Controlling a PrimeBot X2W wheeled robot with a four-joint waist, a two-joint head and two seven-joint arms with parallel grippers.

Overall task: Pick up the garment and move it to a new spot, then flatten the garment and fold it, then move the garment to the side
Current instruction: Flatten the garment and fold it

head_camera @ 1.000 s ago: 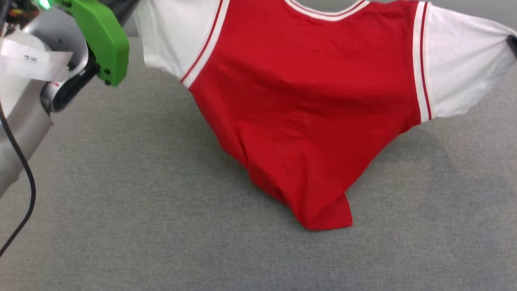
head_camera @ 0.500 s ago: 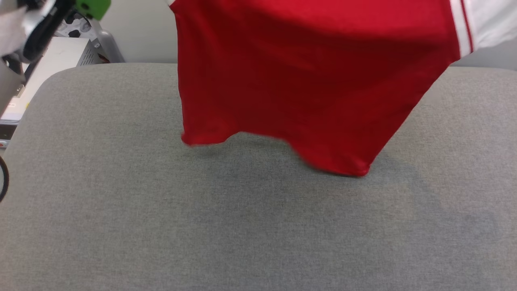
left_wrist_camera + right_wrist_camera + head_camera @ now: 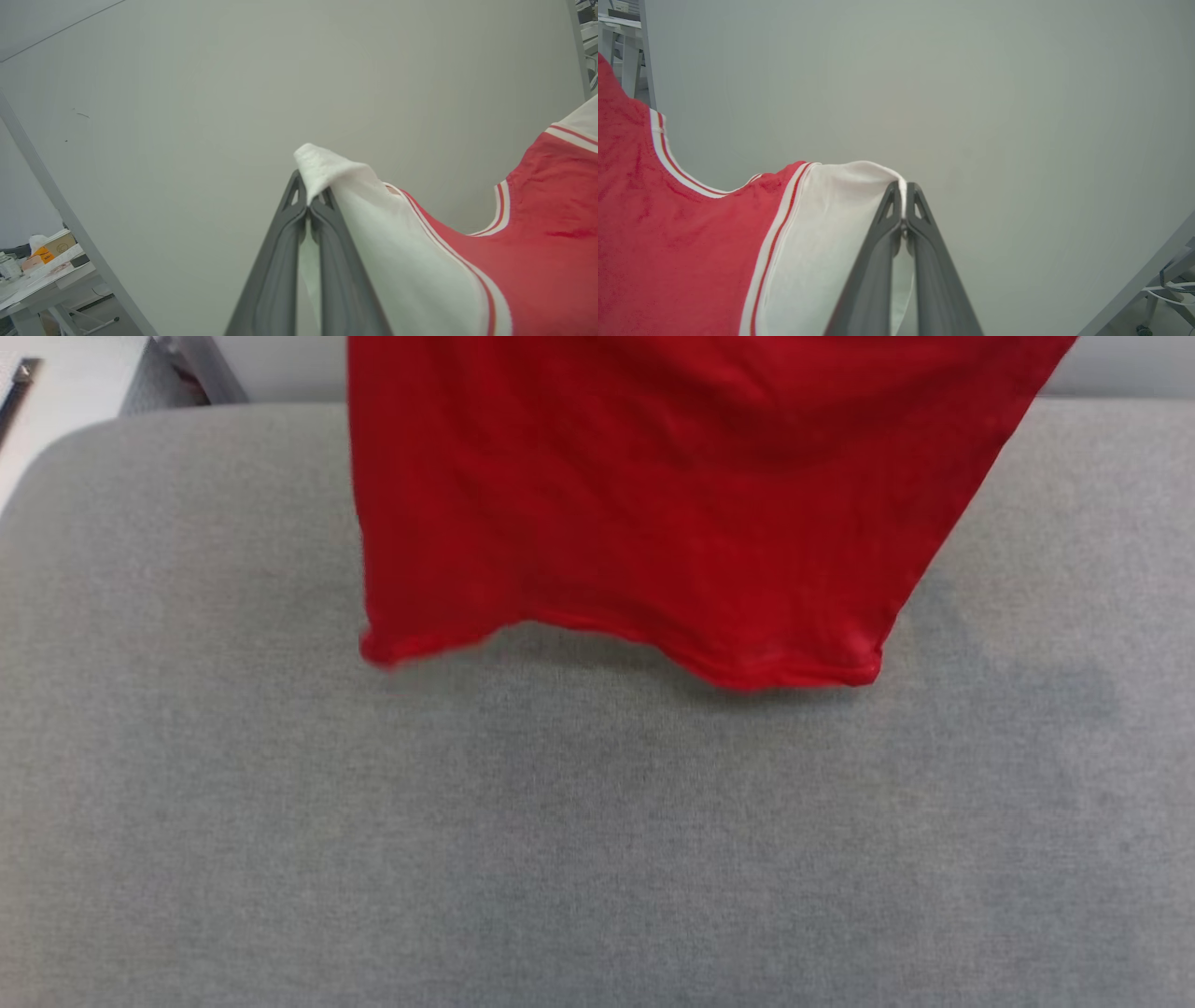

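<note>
The garment [image 3: 644, 504], a red T-shirt with white sleeves, hangs spread out above the grey table [image 3: 597, 859], its bottom hem loose just over the cloth surface. In the left wrist view my left gripper [image 3: 308, 198] is shut on the tip of one white sleeve [image 3: 373, 242]. My right gripper [image 3: 903, 191] is shut on the other white sleeve [image 3: 822, 233] in the right wrist view. Both point toward a plain pale wall. The striped collar [image 3: 502, 210] sags between the two grips.
A pale wall [image 3: 971, 93] stands behind the table. A white box or cabinet [image 3: 65, 392] sits off the table's far left corner. In the left wrist view a cluttered desk [image 3: 42, 270] stands at the lower left; a metal frame leg [image 3: 1148, 275] shows at the right wrist view's lower right.
The garment has been lifted off the table and now hangs with its hem free. The left arm has risen out of the head camera's view.
</note>
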